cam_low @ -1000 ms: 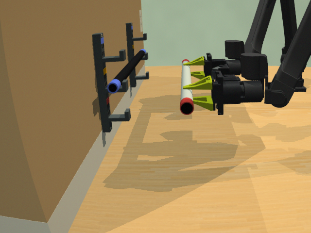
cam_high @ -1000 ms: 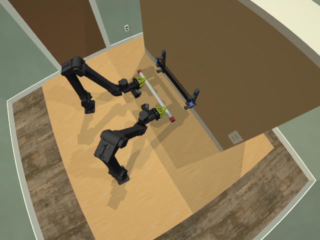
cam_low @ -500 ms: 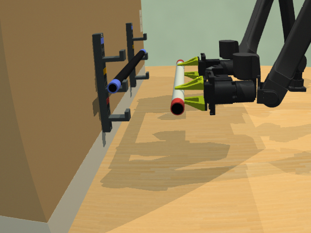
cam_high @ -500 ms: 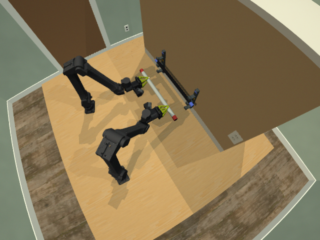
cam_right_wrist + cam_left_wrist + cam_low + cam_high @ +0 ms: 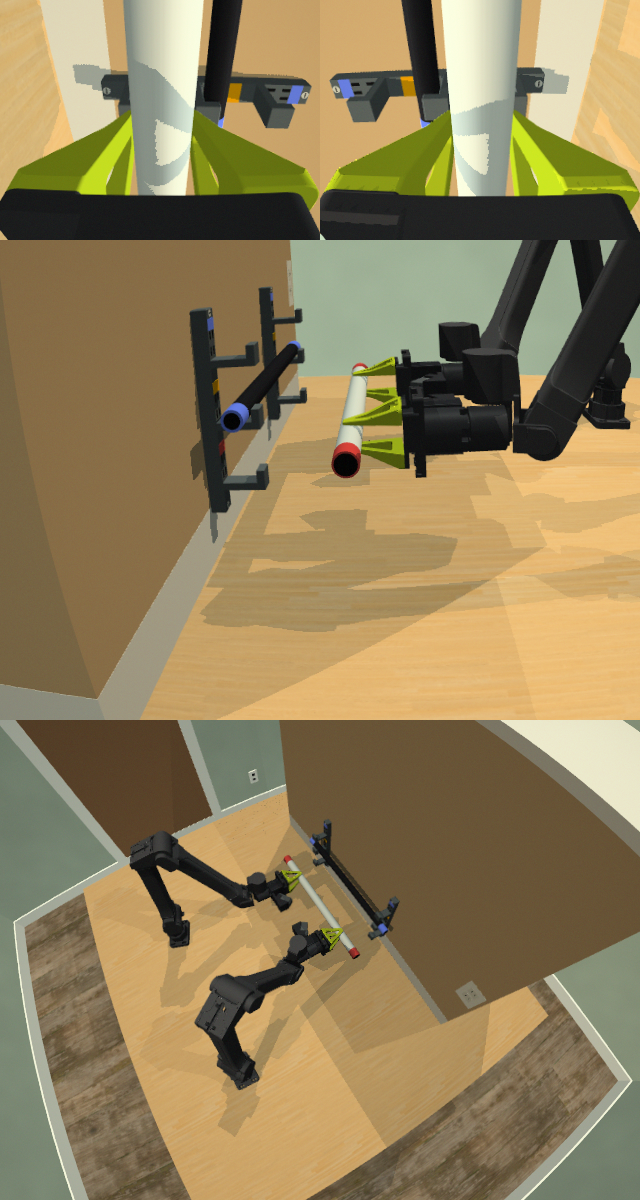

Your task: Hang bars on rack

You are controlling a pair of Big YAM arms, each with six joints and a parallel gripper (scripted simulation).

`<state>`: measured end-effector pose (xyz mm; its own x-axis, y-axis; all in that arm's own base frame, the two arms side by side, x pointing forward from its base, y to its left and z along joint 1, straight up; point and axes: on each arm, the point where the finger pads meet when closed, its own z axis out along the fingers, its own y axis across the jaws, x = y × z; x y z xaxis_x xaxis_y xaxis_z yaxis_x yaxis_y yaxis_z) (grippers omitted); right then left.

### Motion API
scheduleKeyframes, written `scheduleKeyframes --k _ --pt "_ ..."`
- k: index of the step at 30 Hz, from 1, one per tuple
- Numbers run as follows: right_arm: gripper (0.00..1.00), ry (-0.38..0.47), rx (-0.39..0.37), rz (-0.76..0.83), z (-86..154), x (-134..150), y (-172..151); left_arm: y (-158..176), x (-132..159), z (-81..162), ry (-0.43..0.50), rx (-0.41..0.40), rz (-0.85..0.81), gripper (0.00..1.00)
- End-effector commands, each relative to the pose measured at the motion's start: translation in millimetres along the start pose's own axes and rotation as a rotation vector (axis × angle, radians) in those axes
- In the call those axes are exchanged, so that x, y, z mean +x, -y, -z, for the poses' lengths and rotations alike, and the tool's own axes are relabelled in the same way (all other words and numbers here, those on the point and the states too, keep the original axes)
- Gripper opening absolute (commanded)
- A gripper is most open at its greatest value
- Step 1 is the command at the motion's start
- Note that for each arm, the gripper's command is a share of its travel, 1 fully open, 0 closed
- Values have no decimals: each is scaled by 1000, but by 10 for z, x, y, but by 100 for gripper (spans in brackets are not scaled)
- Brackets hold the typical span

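1. Floor (image 5: 310, 1081) (image 5: 413, 653) (image 5: 620, 100) (image 5: 20, 100): it's below the carry, so not really in the way.
2. Wall rack (image 5: 326, 833) (image 5: 201, 374) (image 5: 532, 77) (image 5: 114, 87): upturned hook tips, so clear those before lowering.
3. White bar (image 5: 317, 900) (image 5: 354, 405) (image 5: 482, 50) (image 5: 165, 50): red ends, held out in front of the rack. Probably stiff, moderately heavy, maybe slick; gripping near both ends looks right.
4. Black bar (image 5: 352, 886) (image 5: 266, 379) (image 5: 420, 40) (image 5: 225, 40): blue ends, sitting on the middle arms. Don't bump it.
5. Left pincer (image 5: 294, 879) (image 5: 352, 435) (image 5: 482, 114) and right pincer (image 5: 336, 935) (image 5: 360, 383) (image 5: 162, 120): each partly open, clamped round the white bar.
6. Red label (image 5: 221, 447): bottom pair, white's spot. Blue label (image 5: 209, 323) (image 5: 346, 89) (image 5: 296, 95): top pair, black's.
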<state>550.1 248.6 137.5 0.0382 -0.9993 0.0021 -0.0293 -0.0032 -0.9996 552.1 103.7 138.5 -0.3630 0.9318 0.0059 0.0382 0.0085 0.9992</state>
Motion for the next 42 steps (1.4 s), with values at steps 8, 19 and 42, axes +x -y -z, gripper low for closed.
scheduleKeyframes --k 8,19,42 --pt "0 -17 82 -41 -359 -8 418 -282 79 -353 -23 -61 12 0" --pt "0 -17 82 -41 -542 -8 446 -307 82 -536 -23 -61 12 0" --pt "0 -17 82 -41 -807 -5 495 -349 85 -801 -23 -61 12 0"
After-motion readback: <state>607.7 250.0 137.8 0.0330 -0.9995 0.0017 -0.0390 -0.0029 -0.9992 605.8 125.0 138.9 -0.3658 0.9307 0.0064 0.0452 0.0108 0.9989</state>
